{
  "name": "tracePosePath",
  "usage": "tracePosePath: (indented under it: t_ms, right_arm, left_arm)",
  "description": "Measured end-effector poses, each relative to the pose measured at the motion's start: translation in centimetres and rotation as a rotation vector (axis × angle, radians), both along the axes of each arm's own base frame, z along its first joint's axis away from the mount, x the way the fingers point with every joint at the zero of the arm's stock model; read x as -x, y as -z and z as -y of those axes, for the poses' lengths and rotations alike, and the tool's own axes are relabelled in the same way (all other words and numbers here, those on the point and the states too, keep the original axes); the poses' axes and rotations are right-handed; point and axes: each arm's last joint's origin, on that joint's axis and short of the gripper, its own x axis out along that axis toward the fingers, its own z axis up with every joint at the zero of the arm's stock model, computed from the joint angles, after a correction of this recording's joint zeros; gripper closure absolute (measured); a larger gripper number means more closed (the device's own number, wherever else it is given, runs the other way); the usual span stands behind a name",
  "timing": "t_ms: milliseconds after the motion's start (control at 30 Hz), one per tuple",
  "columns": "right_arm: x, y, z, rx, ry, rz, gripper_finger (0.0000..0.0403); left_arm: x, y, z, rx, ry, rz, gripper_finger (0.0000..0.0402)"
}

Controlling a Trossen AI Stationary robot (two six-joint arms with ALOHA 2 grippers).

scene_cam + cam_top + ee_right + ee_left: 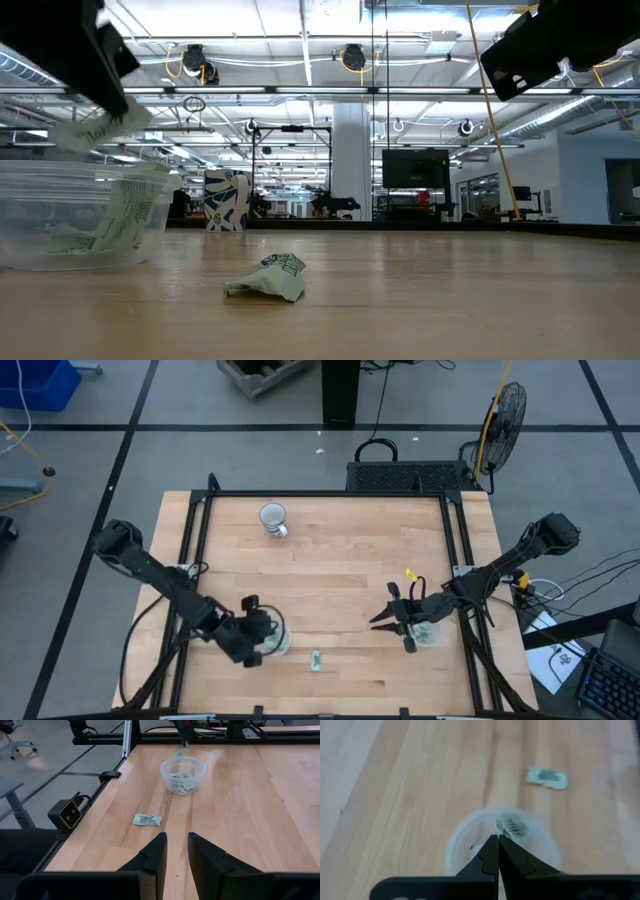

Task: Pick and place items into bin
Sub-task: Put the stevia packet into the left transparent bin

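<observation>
Fingers of the left gripper pinch a pale wrapped piece directly over the clear cup of pieces near the table's front edge. One wrapped piece lies loose just beside the cup — the right gripper, fingers spread, hovers well apart.

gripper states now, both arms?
Left gripper: shut on a wrapped piece, above the clear cup.
Right gripper: open, holding nothing.
</observation>
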Motion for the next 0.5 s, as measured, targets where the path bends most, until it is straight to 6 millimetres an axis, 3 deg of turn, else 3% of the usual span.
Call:
tracePosePath:
  t_ms: [200, 500]
  right_arm:
    - [-0.1, 0.2, -0.1, 0.08, -0.031, 0.012, 0.033]
    - [-2.0, 2.4, -1.3, 0.12, -0.105, 0.037, 0.0306]
  left_arm:
    - [-0.1, 1.4, -1.4, 0.055, -0.081, -0.06, 0.0397]
    - [-0.3, 1.6, -1.6, 0.094, -0.131, -0.045, 0.0358]
